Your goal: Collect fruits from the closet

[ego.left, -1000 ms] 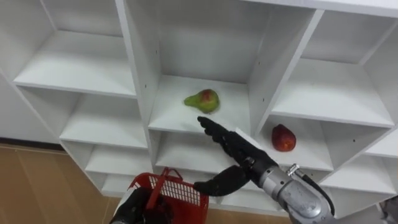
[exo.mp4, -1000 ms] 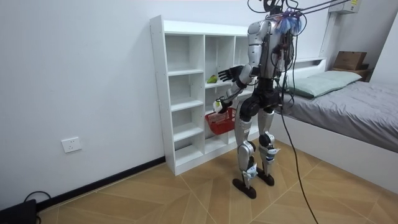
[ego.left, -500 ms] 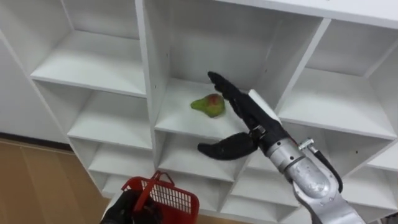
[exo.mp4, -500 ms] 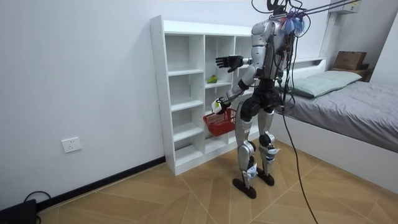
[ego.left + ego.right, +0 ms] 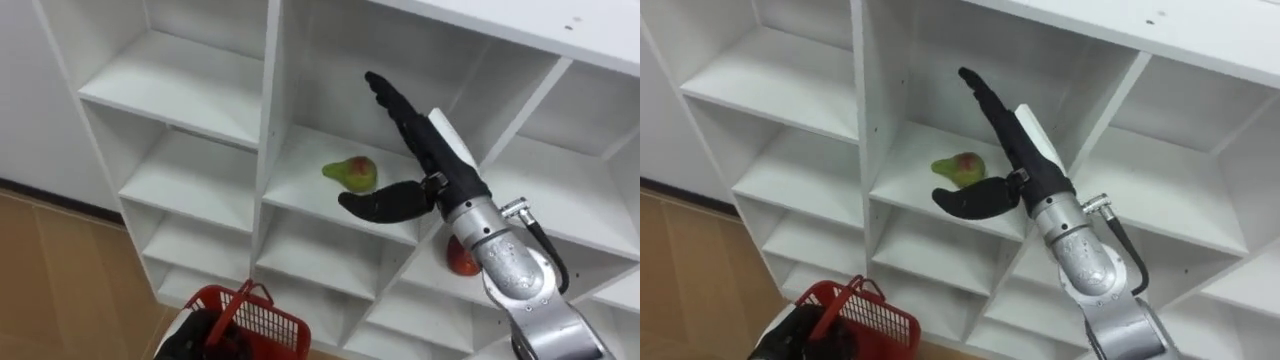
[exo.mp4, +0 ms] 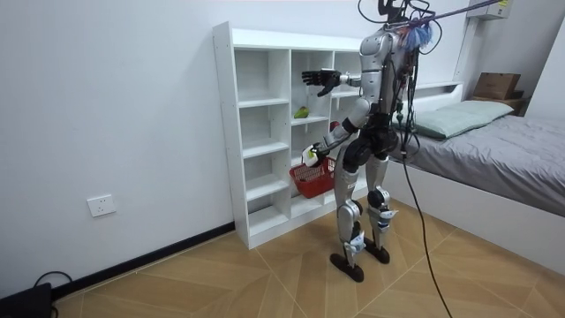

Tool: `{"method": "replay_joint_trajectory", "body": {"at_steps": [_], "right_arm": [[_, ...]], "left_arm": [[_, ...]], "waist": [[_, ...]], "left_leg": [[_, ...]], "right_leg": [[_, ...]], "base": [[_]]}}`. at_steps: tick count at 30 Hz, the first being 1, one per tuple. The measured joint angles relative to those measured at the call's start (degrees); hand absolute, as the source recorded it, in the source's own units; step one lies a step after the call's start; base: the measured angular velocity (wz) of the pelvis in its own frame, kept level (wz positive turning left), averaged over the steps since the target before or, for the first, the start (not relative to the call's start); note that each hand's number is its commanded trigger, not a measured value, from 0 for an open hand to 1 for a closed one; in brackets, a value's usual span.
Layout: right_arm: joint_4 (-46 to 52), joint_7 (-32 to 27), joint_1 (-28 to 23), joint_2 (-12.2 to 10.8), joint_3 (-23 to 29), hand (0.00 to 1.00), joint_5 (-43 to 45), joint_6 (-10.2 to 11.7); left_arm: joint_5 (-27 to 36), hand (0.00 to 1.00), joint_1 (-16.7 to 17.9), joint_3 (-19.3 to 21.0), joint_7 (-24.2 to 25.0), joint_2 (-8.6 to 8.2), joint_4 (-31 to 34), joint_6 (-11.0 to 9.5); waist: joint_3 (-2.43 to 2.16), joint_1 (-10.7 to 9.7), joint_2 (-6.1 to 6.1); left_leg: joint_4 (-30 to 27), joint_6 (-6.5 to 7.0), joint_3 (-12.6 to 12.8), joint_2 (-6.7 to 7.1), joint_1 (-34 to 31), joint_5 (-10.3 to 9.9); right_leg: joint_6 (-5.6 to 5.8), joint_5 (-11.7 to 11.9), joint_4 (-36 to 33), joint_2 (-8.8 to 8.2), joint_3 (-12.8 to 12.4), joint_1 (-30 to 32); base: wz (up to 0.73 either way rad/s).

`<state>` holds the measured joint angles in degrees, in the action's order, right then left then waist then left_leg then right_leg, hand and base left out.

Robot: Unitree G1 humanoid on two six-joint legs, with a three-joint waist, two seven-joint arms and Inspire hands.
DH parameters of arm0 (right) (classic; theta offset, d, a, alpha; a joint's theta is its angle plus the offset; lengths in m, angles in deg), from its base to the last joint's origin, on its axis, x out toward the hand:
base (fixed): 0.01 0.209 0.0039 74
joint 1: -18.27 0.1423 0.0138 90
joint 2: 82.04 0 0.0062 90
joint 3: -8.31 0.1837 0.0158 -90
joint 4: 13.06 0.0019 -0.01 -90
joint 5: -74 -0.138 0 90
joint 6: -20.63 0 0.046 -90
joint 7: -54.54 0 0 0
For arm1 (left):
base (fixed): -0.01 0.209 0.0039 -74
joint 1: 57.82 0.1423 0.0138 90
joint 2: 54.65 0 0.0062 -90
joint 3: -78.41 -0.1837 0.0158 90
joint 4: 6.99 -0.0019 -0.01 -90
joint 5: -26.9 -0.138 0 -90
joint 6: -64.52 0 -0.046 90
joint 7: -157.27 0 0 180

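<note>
A green pear point(image 5: 352, 173) with a red blush lies on a shelf in the closet's middle column. My right hand point(image 5: 430, 160) is open, fingers straight and raised in front of that cubby, above and right of the pear, with the thumb stretched out just below it. A red fruit point(image 5: 460, 260) shows partly behind my right forearm, one cubby to the right and lower. A red wire basket point(image 5: 250, 315) hangs low at my left, with my left hand point(image 5: 200, 335) shut on its handle. In the room view I stand upright facing the closet point(image 6: 265, 132).
The white closet point(image 5: 180, 110) has several open cubbies; those in the left column hold nothing. Its upright dividers point(image 5: 268, 120) flank the pear's cubby. A bed point(image 6: 494, 150) stands at the room view's right, and wood floor lies behind me.
My right hand has risen from below the pear's shelf to above and beside the pear. The head camera has shifted, so the shelves sit differently in view. The basket stays low at my left.
</note>
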<state>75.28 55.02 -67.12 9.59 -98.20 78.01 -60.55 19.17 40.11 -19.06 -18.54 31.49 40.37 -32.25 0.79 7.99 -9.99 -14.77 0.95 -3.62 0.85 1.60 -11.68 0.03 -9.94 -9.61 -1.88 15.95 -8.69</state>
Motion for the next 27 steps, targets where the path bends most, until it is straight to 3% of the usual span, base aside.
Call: {"method": "replay_joint_trajectory", "body": {"at_steps": [3,7,8,12,17,25,27], "right_arm": [[-1.3,-0.3,1.3,0.7,0.0,0.0,-0.2,0.1],[-9.8,-1.3,6.7,0.9,1.2,0.0,-1.4,-0.1],[-11.6,-1.8,7.9,1.0,2.0,0.0,-2.0,-0.1],[-15.1,-4.2,10.2,1.1,2.2,0.0,-4.1,-0.2],[-20.4,-5.2,12.2,1.3,2.2,0.0,-9.5,-0.3],[-24.1,-5.4,14.4,4.0,2.2,0.0,-8.9,-1.5],[-25.4,-5.8,15.8,4.3,2.2,0.0,-9.5,-1.6]], "left_arm": [[-3.6,1.0,0.2,0.6,1.2,0.08,1.0,0.7],[-7.0,1.0,0.0,2.3,2.6,0.63,3.6,0.9],[-7.0,1.0,-0.1,2.3,2.8,0.81,4.1,1.2],[-7.0,1.0,-0.1,2.2,3.9,1.88,5.0,2.7],[-7.0,1.0,-0.1,2.3,4.2,3.02,6.0,4.5],[-10.4,1.0,-0.1,4.6,5.5,2.47,8.4,5.8],[-10.4,1.0,-0.1,4.6,5.5,2.53,8.5,6.2]], "waist": [[-0.09,0.4,-0.54],[0.27,0.4,-2.26],[0.05,0.5,-2.64],[0.07,1.0,-2.91],[0.42,1.9,-3.36],[0.39,3.4,-3.96],[0.19,3.4,-4.32]], "left_leg": [[-0.1,-0.05,-0.8,0.06,-0.2,0.0],[-1.6,-0.19,-2.3,0.28,-1.7,0.0],[-2.0,-0.2,-2.8,0.39,-2.6,0.0],[-2.6,-0.15,-4.4,0.92,-3.4,0.0],[-3.8,-0.17,-5.3,1.03,-5.2,0.0],[-4.0,-0.29,-5.9,1.12,-6.3,0.1],[-4.0,-0.39,-6.1,1.2,-7.2,0.2]], "right_leg": [[0.0,0.0,0.0,0.07,0.0,-0.1],[0.0,0.0,-0.1,0.09,1.8,0.1],[0.0,0.0,-0.1,0.09,2.1,0.6],[0.0,0.0,-0.1,-0.09,3.0,0.7],[0.0,0.0,-0.1,0.04,3.2,1.6],[-0.01,0.0,-0.1,0.09,3.3,2.4],[-0.01,0.0,-0.1,0.1,3.5,3.2]], "base": [[0.09],[0.22],[0.26],[0.17],[0.11],[0.03],[0.02]]}}
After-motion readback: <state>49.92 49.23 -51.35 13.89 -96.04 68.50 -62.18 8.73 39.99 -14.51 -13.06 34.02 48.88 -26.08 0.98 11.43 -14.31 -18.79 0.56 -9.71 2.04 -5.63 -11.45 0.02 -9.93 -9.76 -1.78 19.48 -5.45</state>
